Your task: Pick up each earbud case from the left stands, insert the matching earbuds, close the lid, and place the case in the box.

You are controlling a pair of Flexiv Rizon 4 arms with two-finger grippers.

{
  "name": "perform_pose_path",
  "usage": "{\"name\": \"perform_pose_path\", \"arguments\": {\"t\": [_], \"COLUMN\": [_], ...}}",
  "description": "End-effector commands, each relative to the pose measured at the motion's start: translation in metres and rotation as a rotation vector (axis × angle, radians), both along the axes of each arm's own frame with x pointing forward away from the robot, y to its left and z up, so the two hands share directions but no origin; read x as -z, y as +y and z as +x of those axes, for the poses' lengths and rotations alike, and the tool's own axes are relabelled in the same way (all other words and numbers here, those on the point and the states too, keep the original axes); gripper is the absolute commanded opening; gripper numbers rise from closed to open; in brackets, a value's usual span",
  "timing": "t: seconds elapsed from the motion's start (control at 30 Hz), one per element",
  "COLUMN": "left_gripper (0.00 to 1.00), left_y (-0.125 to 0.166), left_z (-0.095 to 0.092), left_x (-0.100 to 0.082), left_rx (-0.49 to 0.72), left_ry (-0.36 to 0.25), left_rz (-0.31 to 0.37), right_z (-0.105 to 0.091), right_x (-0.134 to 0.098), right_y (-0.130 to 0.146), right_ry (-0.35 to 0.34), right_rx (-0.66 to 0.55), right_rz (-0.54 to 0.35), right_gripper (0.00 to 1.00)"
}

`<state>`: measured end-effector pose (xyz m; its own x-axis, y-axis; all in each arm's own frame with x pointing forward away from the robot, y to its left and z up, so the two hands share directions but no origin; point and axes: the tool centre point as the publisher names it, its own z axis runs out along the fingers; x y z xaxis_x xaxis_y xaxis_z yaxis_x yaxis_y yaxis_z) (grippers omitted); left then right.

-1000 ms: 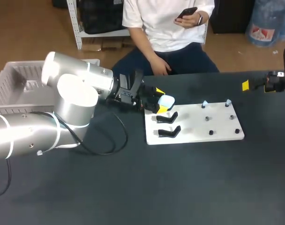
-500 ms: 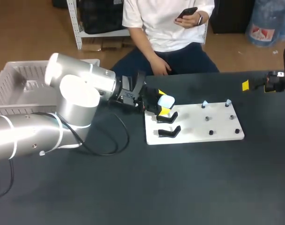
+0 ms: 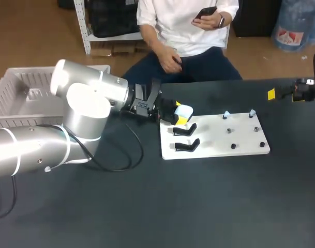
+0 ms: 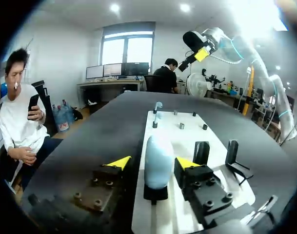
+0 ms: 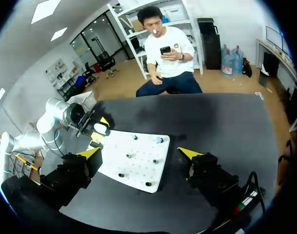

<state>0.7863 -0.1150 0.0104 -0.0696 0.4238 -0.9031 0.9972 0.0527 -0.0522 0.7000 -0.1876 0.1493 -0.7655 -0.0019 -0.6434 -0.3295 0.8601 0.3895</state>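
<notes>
— Firstly, the left gripper [image 4: 153, 163]: how did it stand?
— Spread. Its yellow-tipped fingers [image 4: 118, 162] flanked the pale blue earbud case [image 4: 158, 160], one on each side. A gap showed at one finger. The other lay close against the case, contact not determinable.
— And the case itself?
— Upright on a black stand [image 4: 155, 193] at the left end of the white board [image 3: 214, 140], with two further stands [image 3: 184, 129] just beside it.
— The earbuds?
— Two pale earbuds [image 3: 226, 114], each on a peg along the board's far edge, well apart from the case.
— The right gripper [image 5: 138, 153]?
— Fingers spread wide, holding nothing. It hung at the table's right side, well apart from the board.
— The box?
— One white basket [image 3: 23, 93], at the far left beside the left arm.
</notes>
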Motion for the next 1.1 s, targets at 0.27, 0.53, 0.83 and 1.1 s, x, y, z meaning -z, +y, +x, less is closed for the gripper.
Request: {"name": "perform_pose_path", "arguments": {"t": [0.27,0.53,0.83,1.1], "left_gripper": [0.53,0.53,0.51,0.36], "left_y": [0.0023,0.0013,0.0022,0.0029], "left_z": [0.0012,0.0014,0.002,0.0019], "left_x": [0.0014,-0.0009,-0.0004,-0.001], "left_rx": [-0.002,0.007,0.01,0.007], "left_ry": [-0.002,-0.001,0.0,-0.001], "left_rz": [-0.012,-0.024,-0.022,-0.026], "right_z": [0.0001,0.0001,0.0001,0.0001], "right_x": [-0.0005,-0.0005,-0.0005,-0.0005], "right_y": [0.0006,0.0006,0.0006,0.0006], "right_ry": [0.001,0.001,0.001,0.001], "right_rx": [0.002,0.002,0.002,0.002], "right_rz": [-0.002,-0.002,-0.002,-0.002], "right_gripper": [1.0,1.0,1.0,1.0]}}
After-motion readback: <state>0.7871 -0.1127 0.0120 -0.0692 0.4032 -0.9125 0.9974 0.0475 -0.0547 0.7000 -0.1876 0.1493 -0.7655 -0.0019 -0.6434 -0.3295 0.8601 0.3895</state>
